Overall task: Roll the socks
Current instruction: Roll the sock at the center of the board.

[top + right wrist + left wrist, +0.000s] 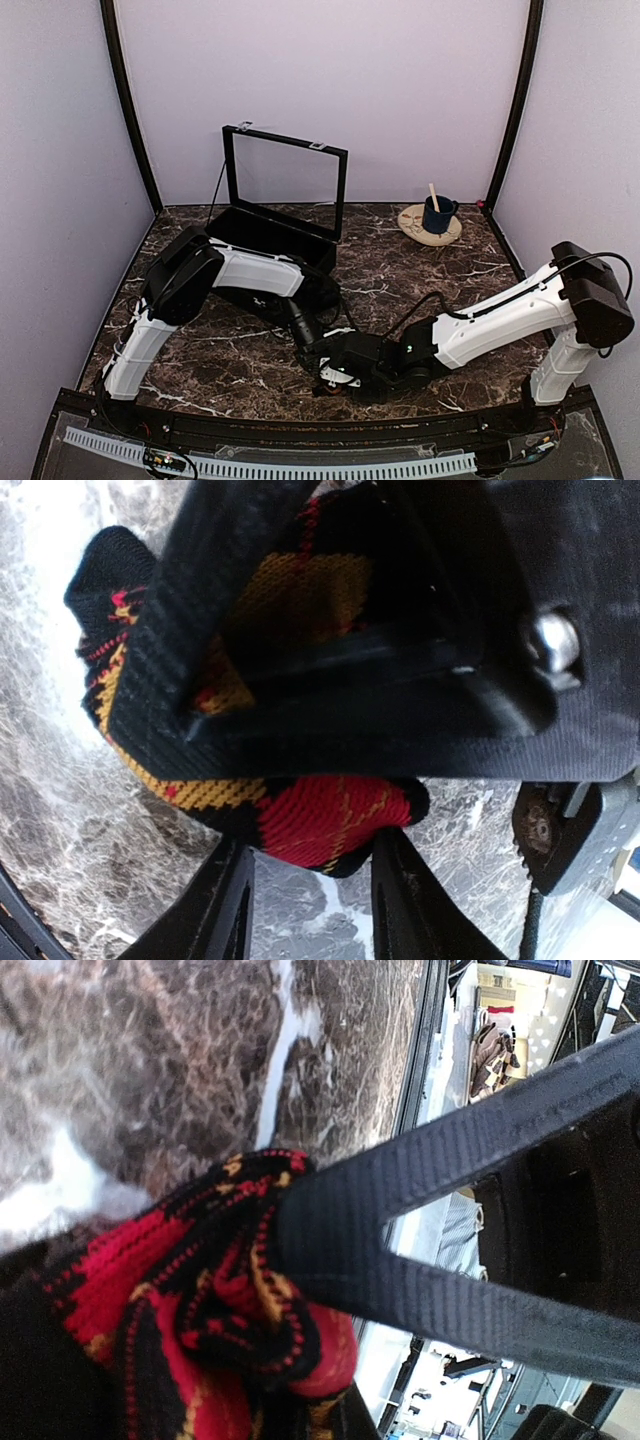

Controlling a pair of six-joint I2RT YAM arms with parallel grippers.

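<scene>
The table point(430, 280) carries the box point(275, 235), open toward 11 o'clock and well apart from the work. Both arms meet near 6 o'clock over the socks point(170, 1300), a bunched bundle low over the marble. We cannot tell whether it touches.

The left gripper point(290, 1225) has its fingers pressed together on a fold of the knit. The right gripper point(345, 373) sits over the bundle with one finger across it, and we cannot tell whether it clamps or only brackets the cloth.

We judge the roll loose. An uneven pull could slip the fold from the left pinch and let the bundle spring open. The crowded fingers could also collide.

The top view shows where the arms meet but nearly hides the socks. The left wrist view shows the pinch. Only the right wrist view shows the yellow diamonds and the rounded red end at 5 o'clock.
</scene>
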